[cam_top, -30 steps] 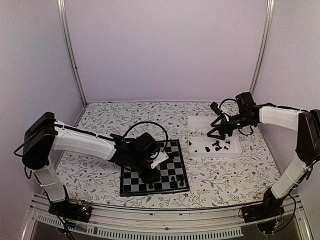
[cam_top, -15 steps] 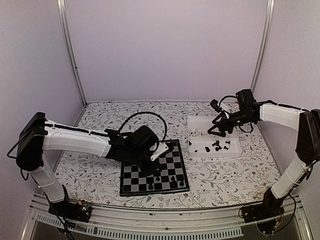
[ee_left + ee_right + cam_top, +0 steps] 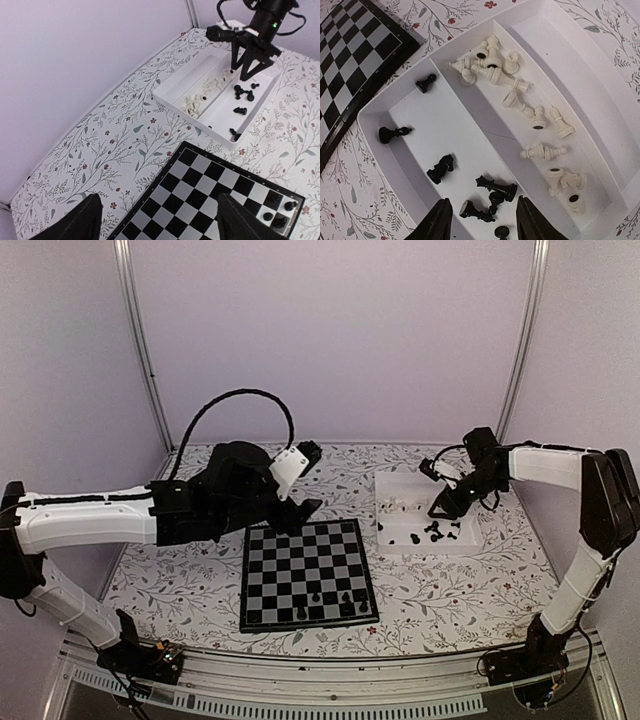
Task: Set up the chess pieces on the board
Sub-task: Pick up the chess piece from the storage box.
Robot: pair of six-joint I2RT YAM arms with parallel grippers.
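Observation:
The board [image 3: 300, 560] lies at the table's middle, with a few black chess pieces [image 3: 347, 597] standing near its front right corner; they also show as black pieces [image 3: 272, 199] in the left wrist view. My left gripper [image 3: 309, 480] hangs open and empty, high above the board's [image 3: 210, 195] far edge. My right gripper [image 3: 447, 506] is above the white tray [image 3: 470, 540], jaws apart. Below its fingers [image 3: 437, 222] lie several toppled black pieces [image 3: 497, 187], none of them gripped. White pieces [image 3: 520, 100] fill the neighbouring compartment.
The tray's walls [image 3: 375, 107] and its middle divider [image 3: 485, 125] stand below my right gripper [image 3: 482, 226]. A black cable [image 3: 235, 400] loops high above the left arm. Metal posts [image 3: 140, 340] and the enclosure walls bound the floral tabletop [image 3: 450, 590].
My left gripper opened, left a black piece on the board, then rose and swung back toward the far left. My right gripper sank toward the tray and its jaws narrowed.

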